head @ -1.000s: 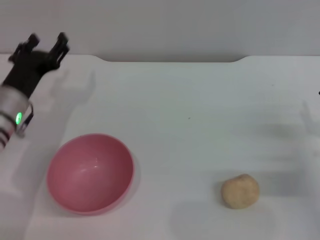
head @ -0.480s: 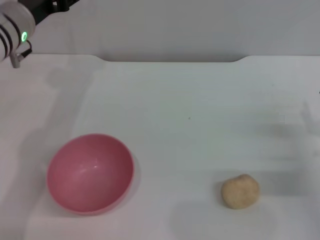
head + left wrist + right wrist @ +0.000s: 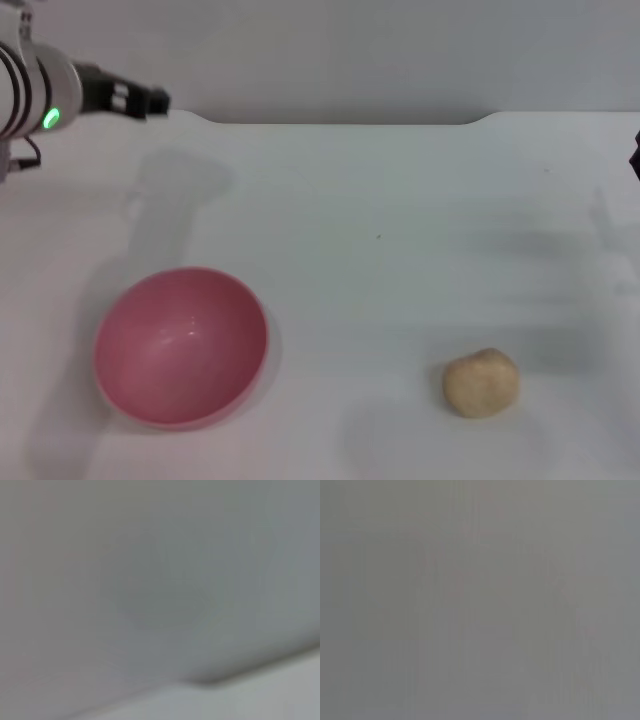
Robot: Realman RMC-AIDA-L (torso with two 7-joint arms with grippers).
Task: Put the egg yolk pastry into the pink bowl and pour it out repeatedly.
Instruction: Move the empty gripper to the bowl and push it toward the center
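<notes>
L fingers (image 3: pixel 150 100) up at the far L corner, well above the table (image 3: pixel 400 200), holding nothing. Seen side-on, so can't tell how far apart they stand. R arm: only a dark sliver at the far R edge, fingers not visible, can't tell their state either. Wrist views give nothing usable.

Egg yolk pastry (image 3: pixel 481 381) sits on the table, well apart from my L fingers, near side and way across to the R; closer to the R arm's side. Pink bowl (image 3: pixel 181 345) upright, empty, nearer my L fingers but still well below and toward me.

Handling guess: pastry looks light, soft, a bit lumpy and matte (so not slippery, but crushable). Take it across the widest middle from above, gentle squeeze. Bowl looks light, glossy, slick; rim pinch prob. best for tipping.
</notes>
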